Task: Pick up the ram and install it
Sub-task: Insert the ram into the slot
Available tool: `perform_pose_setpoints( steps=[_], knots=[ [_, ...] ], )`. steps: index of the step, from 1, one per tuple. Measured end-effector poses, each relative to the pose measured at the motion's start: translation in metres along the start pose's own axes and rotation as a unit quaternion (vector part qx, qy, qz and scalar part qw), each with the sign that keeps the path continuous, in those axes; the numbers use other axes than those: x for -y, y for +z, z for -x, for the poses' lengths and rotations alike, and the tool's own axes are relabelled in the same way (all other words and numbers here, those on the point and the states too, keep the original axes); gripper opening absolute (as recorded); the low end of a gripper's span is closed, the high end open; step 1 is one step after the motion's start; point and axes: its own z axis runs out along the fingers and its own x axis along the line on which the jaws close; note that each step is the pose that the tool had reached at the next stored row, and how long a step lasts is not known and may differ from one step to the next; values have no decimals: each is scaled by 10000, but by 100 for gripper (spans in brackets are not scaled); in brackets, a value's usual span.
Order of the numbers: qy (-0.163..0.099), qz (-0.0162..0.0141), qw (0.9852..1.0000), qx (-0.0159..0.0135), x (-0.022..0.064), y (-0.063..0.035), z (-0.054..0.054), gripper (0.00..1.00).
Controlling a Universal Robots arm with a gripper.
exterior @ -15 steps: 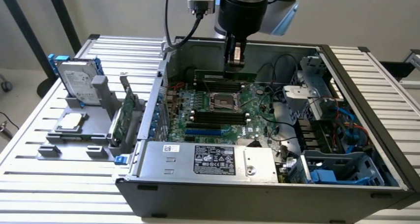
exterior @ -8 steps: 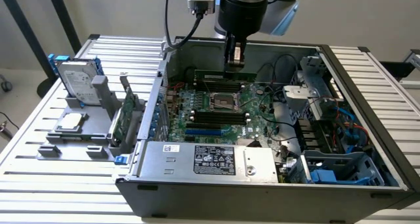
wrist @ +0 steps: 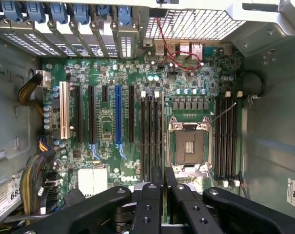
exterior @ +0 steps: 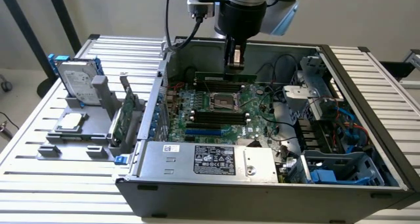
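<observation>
In the upper left of the exterior view, a hard drive (exterior: pixel 78 81) stands upright in a grey fixture (exterior: pixel 66 147) on the slatted metal table (exterior: pixel 52 194). Lower in the same fixture lies a small square processor chip (exterior: pixel 71 121). Just to its right, a green expansion card (exterior: pixel 128 115) stands on edge in the fixture beside the open computer case (exterior: pixel 262 194).

Inside the case the motherboard (exterior: pixel 217 115) lies flat, with the processor socket (exterior: pixel 223 100) near its middle and a row of dark memory slots (exterior: pixel 217 118) just below the socket in the frame. A labelled power supply (exterior: pixel 210 160) sits along the case's near wall.

From the top centre of the frame the arm comes down, and its gripper (exterior: pixel 235 66) pinches the ram (exterior: pixel 213 77) by its upper edge. The stick hangs level (its long side running across the frame), just above the socket in the picture. Its lower edge is clear of the board.

At the exterior view's right are a metal drive cage (exterior: pixel 315 91) and blue plastic parts (exterior: pixel 328 175).

In the wrist view the gripper (wrist: pixel 164 173) looks straight down on the motherboard (wrist: pixel 108 126). Its fingers (wrist: pixel 170 183) are drawn close, with only a thin gap between them, and they sit beside the processor socket (wrist: pixel 188 146).
</observation>
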Motion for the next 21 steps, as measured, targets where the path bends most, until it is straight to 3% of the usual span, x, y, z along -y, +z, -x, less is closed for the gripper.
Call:
perform_pose_setpoints(
  steps=[3, 13, 21],
  knots=[
    [-2, -19, 10000, 1, -26, 50, -25, 14],
    [-2, -20, 10000, -5, -22, 226, -84, 14],
    [0, -23, 10000, -95, -12, 357, -4, 14]
  ],
)
